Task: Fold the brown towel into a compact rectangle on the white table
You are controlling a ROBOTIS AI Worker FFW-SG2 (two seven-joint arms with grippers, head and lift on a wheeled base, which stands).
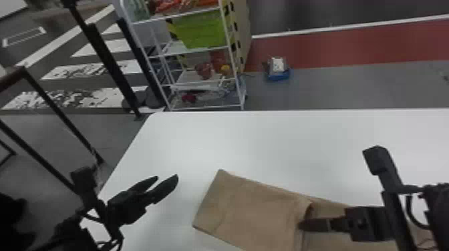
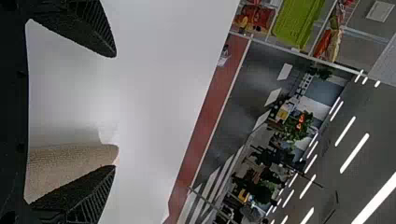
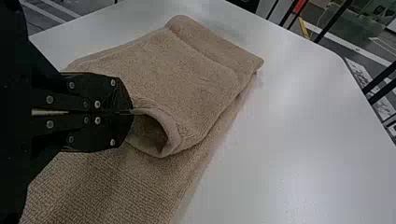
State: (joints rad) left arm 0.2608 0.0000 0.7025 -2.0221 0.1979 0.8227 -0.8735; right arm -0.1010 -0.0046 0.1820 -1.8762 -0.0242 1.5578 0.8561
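Observation:
The brown towel [image 1: 254, 210] lies partly folded on the white table [image 1: 267, 143], its folded part on the left and a lower layer running right beneath my right arm. My right gripper [image 1: 302, 226] is at the folded flap's edge. In the right wrist view, my right gripper [image 3: 130, 112] is shut on that edge of the towel [image 3: 187, 79], which curls up into a small loop. Left of the towel, my left gripper [image 1: 168, 178] stands open above the table; in the left wrist view, nothing is held between the fingers of my left gripper [image 2: 114, 112], with the towel [image 2: 70, 161] behind the lower finger.
Beyond the table's far edge stands a white wire shelf [image 1: 203, 80] with a green bin [image 1: 200, 30]. A blue box [image 1: 279, 75] is on the floor to its right. Dark metal frames [image 1: 56, 100] stand left of the table.

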